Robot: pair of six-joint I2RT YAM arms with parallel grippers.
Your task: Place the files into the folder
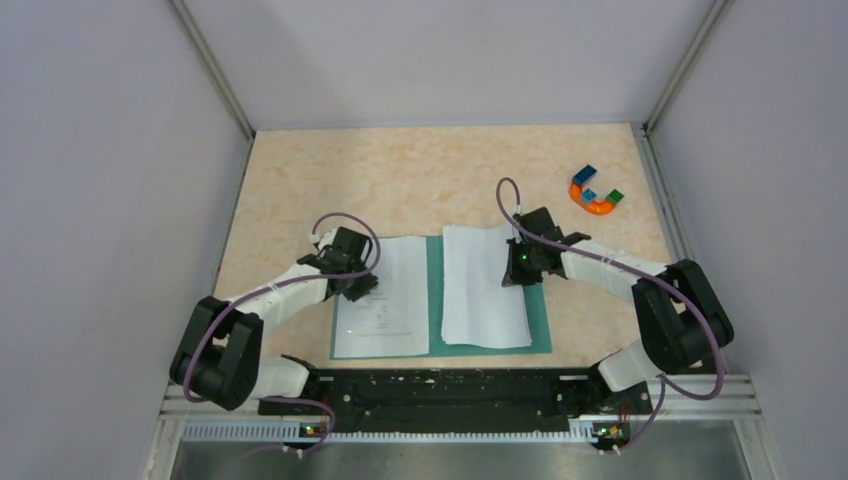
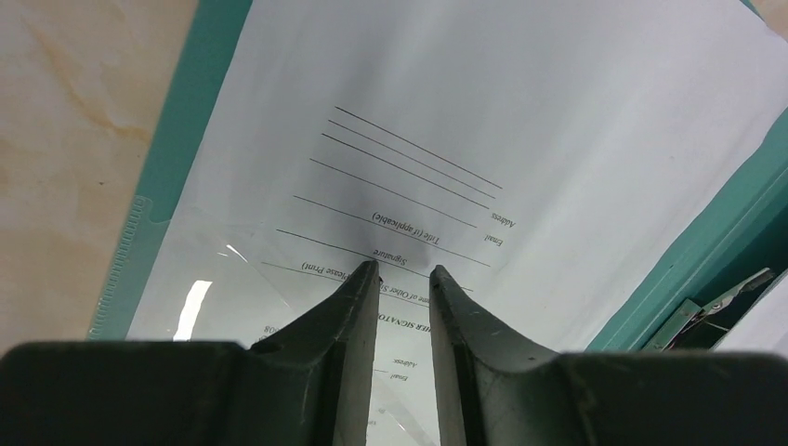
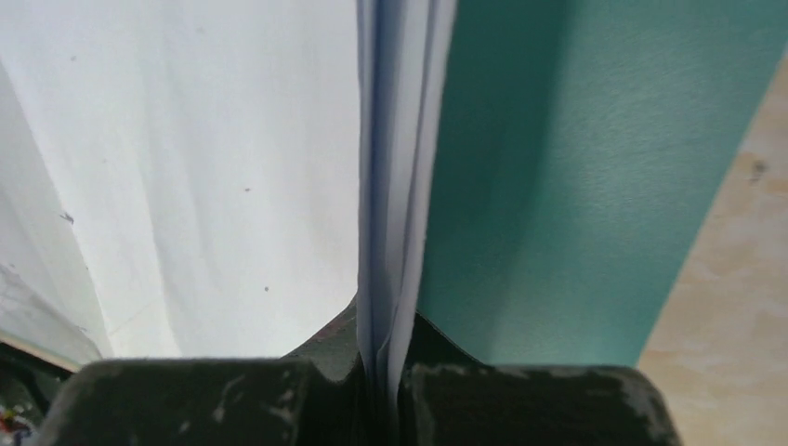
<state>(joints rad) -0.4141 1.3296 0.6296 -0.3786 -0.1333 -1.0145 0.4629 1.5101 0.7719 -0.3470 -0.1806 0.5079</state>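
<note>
The flat teal-green rectangular folder (image 1: 437, 300) lies open on the beige marbled table (image 1: 420, 180). The white paper sheet with small dark print (image 1: 395, 315) covers its left half. The left gripper (image 2: 401, 279) sits over that sheet, fingers slightly apart and clamping nothing. The right gripper (image 3: 381, 325) is pressed together on the edge of the nearly blank white paper sheet (image 1: 480, 295) over the right half.

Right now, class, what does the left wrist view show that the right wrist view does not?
Only the left wrist view: dark printed lines and words on a white paper sheet, a small metal clip, and the left gripper with fingers apart. Only the right wrist view: the right gripper pinching the raised edge of a nearly blank white paper sheet. Both: the flat teal-green folder and the beige marbled table.
</note>
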